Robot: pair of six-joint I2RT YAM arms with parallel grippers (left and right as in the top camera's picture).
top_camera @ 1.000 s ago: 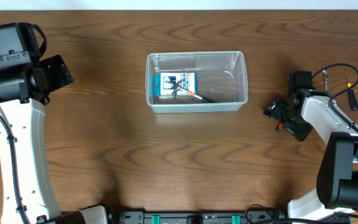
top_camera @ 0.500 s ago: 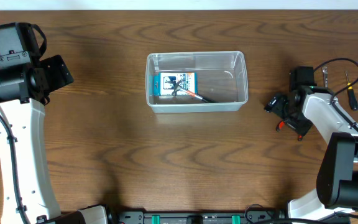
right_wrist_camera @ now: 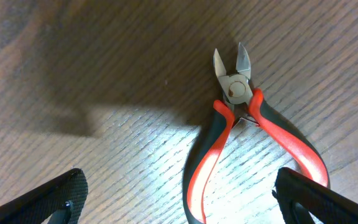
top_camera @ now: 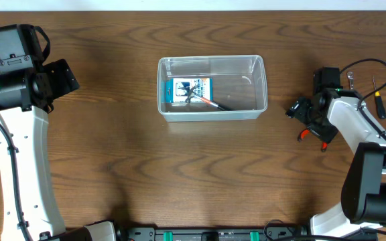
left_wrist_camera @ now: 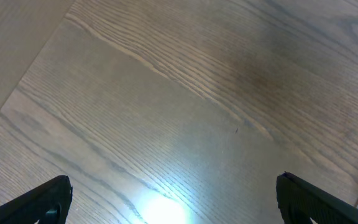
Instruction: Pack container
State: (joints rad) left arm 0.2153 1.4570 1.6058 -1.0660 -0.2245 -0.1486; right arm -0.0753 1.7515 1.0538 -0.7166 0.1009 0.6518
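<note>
Right gripper [right_wrist_camera: 179,196]: jaws spread wide and empty, hovering directly above red-and-black cutters [right_wrist_camera: 236,91] that lay flat on the worktop [right_wrist_camera: 104,74].
Left gripper [left_wrist_camera: 173,193]: also spread and empty, over bare wood.
Container [top_camera: 210,58]: sat between the two grippers, well apart from each, off to the right gripper's left, with a printed box [top_camera: 186,89] inside.
Cutters' handling: probably light, stiff steel with grippy rubber handles. The handles were splayed, so they might swing shut when pinched.
Where to hold: likely across both handles, just behind the pivot.
</note>
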